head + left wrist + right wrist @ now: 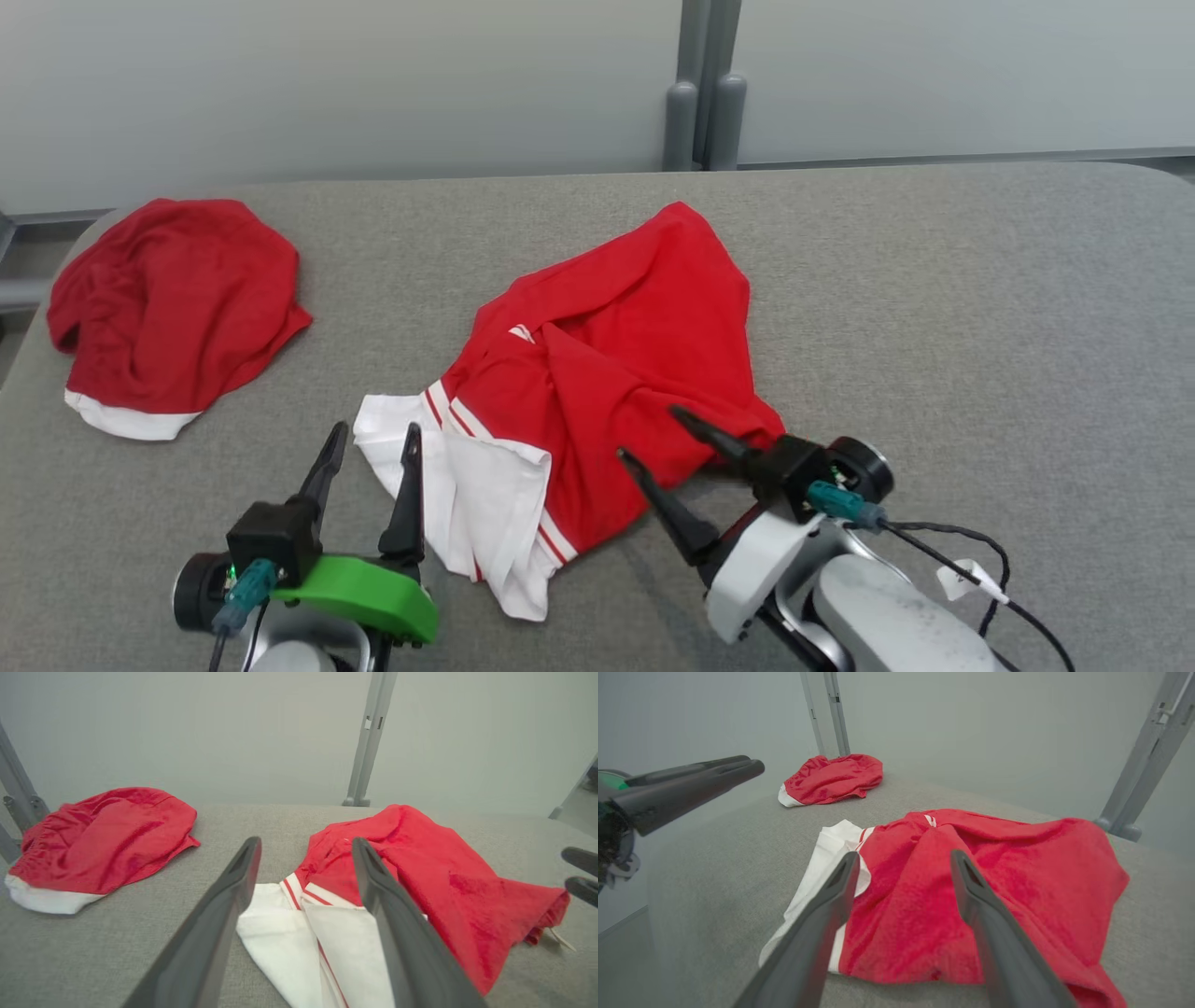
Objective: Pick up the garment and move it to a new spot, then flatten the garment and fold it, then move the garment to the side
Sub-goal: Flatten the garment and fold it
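We are looking down at a grey cloth-covered desk [934, 327] where the garment [607, 364] is lying crumpled near the middle. It is a pair of red shorts with a white panel and red-and-white stripes, the red part bunching toward the far side and the white part spreading toward us on the left. Our left hand [375, 429] is hovering just beside the white edge, its two dark fingers standing spread apart with nothing between them. In the left wrist view the white panel is showing through the gap, and we are not able to tell whether the fingertips are touching the cloth. Our right hand [649, 432] is reaching in from the lower right with its fingers also spread wide, pinching nothing. The farther finger is lying over the near right corner of the red cloth, where the fabric is gathering into a point, and the nearer finger is showing against the cloth's lower edge. In the right wrist view the red cloth is lying under and between those parted fingers. A second red garment [177, 308] with a white band is sitting bunched at the desk's far left corner — well apart from the first and from both hands.
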{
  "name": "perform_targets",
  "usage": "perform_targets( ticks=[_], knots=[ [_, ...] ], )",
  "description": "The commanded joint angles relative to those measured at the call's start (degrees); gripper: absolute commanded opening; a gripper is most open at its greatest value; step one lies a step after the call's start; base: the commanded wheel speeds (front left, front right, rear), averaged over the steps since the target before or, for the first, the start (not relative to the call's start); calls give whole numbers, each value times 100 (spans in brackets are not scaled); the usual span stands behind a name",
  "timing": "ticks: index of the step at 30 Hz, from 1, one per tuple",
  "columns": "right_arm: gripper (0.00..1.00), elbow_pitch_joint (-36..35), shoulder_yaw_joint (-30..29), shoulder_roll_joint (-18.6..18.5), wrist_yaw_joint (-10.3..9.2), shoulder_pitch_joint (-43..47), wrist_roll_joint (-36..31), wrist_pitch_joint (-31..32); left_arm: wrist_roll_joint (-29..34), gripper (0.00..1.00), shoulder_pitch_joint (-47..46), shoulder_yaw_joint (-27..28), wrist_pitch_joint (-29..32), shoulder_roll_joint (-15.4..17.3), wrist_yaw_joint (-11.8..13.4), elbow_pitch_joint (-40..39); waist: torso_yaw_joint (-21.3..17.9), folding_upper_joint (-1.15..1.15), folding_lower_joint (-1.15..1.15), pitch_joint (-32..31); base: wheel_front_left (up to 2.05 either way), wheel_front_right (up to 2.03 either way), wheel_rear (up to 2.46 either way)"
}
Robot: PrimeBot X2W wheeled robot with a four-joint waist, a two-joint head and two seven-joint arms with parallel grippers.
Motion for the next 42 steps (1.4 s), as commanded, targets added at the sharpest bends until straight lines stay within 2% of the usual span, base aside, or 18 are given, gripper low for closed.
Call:
perform_targets(
  ticks=[1,5,13,18,23,24,25,26,27,35,42],
  knots=[
    [100,-125,-250,-52,0,180,-156,-17,53,100,-251,-45,86,26,-82,115,-218,18,0,-14,0,0,0],
    [100,-460,-907,-66,0,453,-493,12,103,100,-780,-251,446,45,-285,555,-435,18,0,39,0,0,0],
    [100,-1081,-1673,3,0,833,-913,241,99,100,-1557,-607,1122,-8,-594,1501,-771,18,0,209,0,0,0],
    [100,-1427,-1935,39,0,983,-1118,397,-46,100,-1933,-717,1474,-90,-698,2131,-954,18,0,360,0,0,0],
    [100,-1641,-2007,74,0,980,-1192,500,18,100,-2270,-833,1802,-10,-712,2759,-1107,18,0,520,0,0,0],
    [100,-1663,-2037,76,0,982,-1194,504,-7,87,-2333,-807,1821,-11,-685,2846,-1122,18,0,544,0,0,0],
    [100,-1679,-2054,82,0,983,-1204,505,9,47,-2400,-788,1795,8,-641,2914,-1136,18,0,568,0,0,0],
    [100,-1696,-2080,94,0,987,-1216,507,30,30,-2459,-764,1728,29,-604,2967,-1146,18,0,588,0,0,0],
    [100,-1711,-2111,104,0,990,-1220,500,26,0,-2501,-735,1659,26,-570,3010,-1154,18,0,604,0,0,0],
    [100,-1762,-2344,163,0,970,-1283,447,-23,0,-2935,-588,978,-100,-377,3105,-1179,18,0,683,0,0,0],
    [100,-1807,-2551,177,0,852,-1343,414,67,0,-3524,-675,765,-233,-375,3134,-1249,18,0,719,0,0,0]
  ],
)
